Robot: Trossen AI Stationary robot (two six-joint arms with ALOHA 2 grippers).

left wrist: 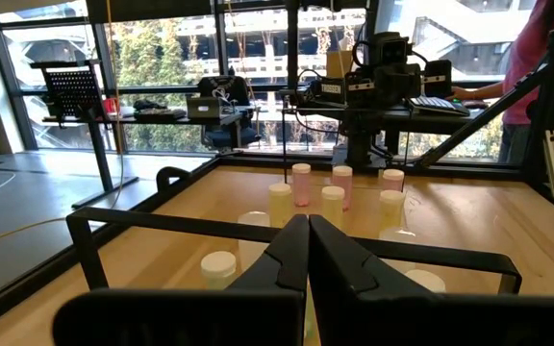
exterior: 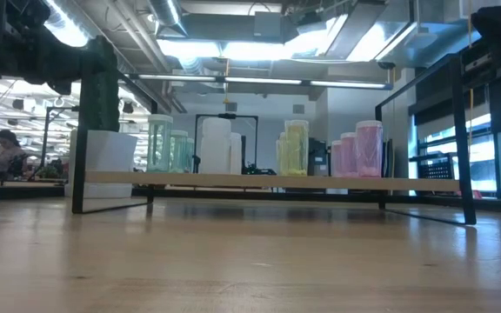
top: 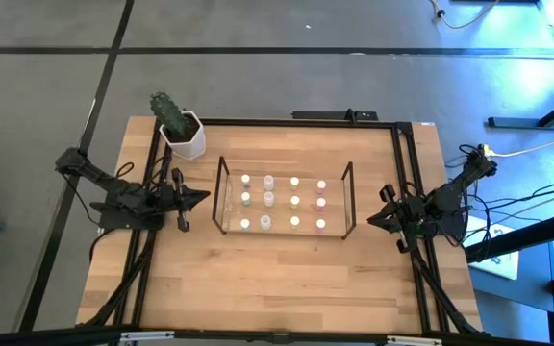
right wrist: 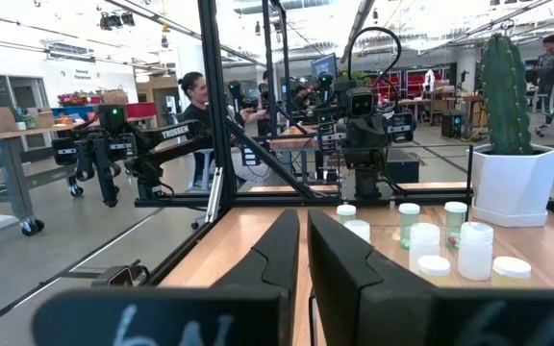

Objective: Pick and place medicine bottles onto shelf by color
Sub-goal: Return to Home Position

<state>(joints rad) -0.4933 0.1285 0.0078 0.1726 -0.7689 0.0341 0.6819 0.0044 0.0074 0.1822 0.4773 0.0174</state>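
The clear shelf (top: 223,192) stands in the middle of the table. On it stand the medicine bottles (top: 282,201) upright in four rows by colour: greenish (exterior: 168,149), white (exterior: 220,146), yellowish (exterior: 294,148), pink (exterior: 361,149). My left gripper (top: 203,197) hovers shut just off the shelf's left end, pointing level at it; the left wrist view shows its fingers (left wrist: 308,252) together with nothing between them. My right gripper (top: 373,219) hovers shut off the shelf's right end, its fingers (right wrist: 303,252) nearly together and empty.
A white hexagonal pot (top: 187,137) with a cactus (top: 166,108) stands at the table's far left corner, beside the shelf. A dark frame (top: 397,163) runs around the tabletop. Bare wood lies between the shelf and the near edge (top: 277,288). People are at desks beyond the table.
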